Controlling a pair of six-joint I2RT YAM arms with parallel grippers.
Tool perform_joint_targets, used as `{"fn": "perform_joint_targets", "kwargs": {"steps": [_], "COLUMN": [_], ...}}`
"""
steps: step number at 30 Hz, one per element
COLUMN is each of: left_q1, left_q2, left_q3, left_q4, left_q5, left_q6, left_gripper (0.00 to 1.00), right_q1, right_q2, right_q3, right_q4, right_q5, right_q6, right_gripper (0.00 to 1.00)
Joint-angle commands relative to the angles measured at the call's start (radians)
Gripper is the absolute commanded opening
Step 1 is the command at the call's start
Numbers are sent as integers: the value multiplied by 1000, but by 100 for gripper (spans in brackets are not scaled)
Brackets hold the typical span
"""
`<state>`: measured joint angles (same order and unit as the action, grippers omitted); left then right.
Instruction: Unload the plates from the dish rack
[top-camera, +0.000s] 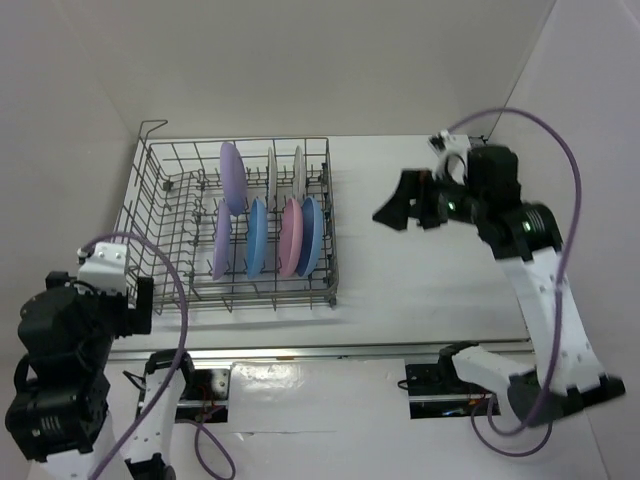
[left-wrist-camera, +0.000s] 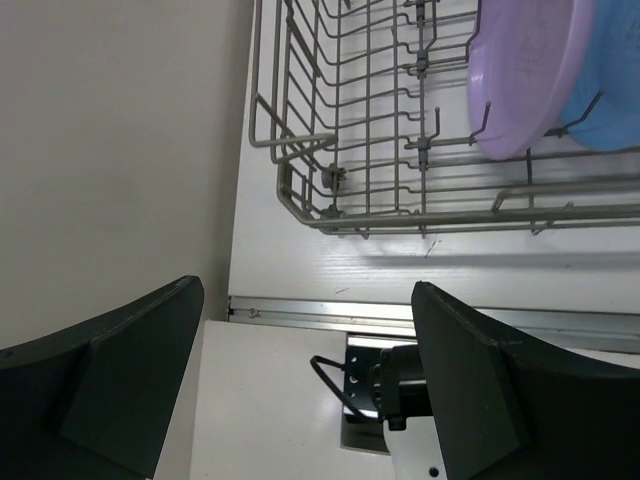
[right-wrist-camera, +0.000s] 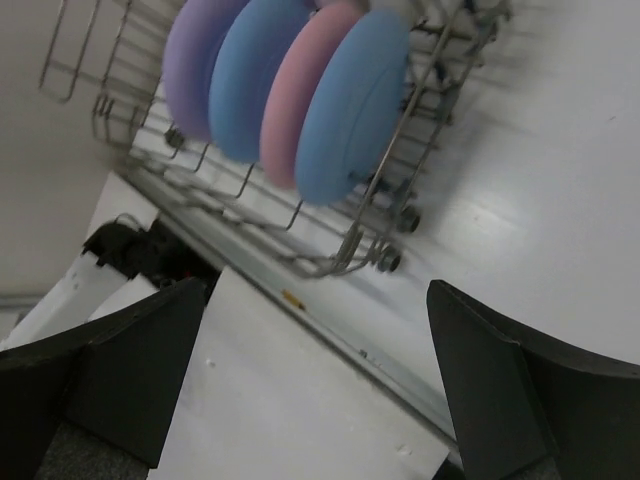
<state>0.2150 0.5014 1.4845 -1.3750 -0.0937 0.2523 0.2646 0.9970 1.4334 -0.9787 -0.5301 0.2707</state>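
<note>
Standing on edge between the tines of the dish rack (top-camera: 165, 215), 7 plates (top-camera: 290, 237) fill its right half: lavender, blue, pink and blue in the near row, 1 lavender and 2 white behind. The right gripper (right-wrist-camera: 318, 292) hovers at the rack's 3 o'clock, jaws spread wide and empty. The left gripper (left-wrist-camera: 308, 300), at its 7 o'clock, also gapes wide, holding nothing.

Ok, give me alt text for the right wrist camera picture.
A round lavender plate, blue plate, pink plate and second blue plate stand on edge in a grey metal wire dish rack on a white table. The open, empty right gripper's dark fingers frame the lower corners.
</note>
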Motion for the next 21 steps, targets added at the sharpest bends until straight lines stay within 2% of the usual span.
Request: {"fn": "perform_joint_targets", "kwargs": {"steps": [1, 4, 5, 6, 7, 8, 9, 10, 11, 14, 18, 21], "left_q1": [33, 46, 46, 46, 46, 46, 46, 46, 46, 46, 57, 66], "left_q2": [95, 189, 210, 253, 273, 296, 324, 394, 429, 554, 653, 706], "left_q3": [54, 54, 54, 45, 34, 34, 34, 45, 45, 50, -27, -88], "left_q4": [39, 103, 128, 189, 230, 272, 345, 373, 401, 503, 580, 616], "left_q5": [68, 78, 78, 78, 51, -51, -114, -176, -277, -346, -284, -213], "left_q6": [-56, -56, -56, -56, -79, -96, -110, -110, -110, -45, -12, -24], "left_gripper": [100, 97, 96, 96, 96, 96, 96, 96, 96, 96, 96, 89], "right_q1": [45, 171, 223, 340, 388, 428, 471, 472, 472, 482, 482, 493], "right_q2": [214, 351, 388, 428, 516, 567, 622, 728, 767, 802, 756, 756], "right_q3": [216, 353, 393, 435, 519, 574, 637, 779, 839, 877, 712, 651], "right_q4": [95, 65, 43, -16, -50, -89, -186, -231, -264, -241, -176, -207], "right_q5": [189, 370, 545, 668, 788, 975, 1039, 1077, 1090, 1046, 898, 886], "right_q6": [7, 51, 51, 65, 65, 65, 65, 93, 93, 84, 110, 134], "right_gripper": [100, 100, 100, 100, 100, 100, 100, 100, 100, 100, 98, 85]}}
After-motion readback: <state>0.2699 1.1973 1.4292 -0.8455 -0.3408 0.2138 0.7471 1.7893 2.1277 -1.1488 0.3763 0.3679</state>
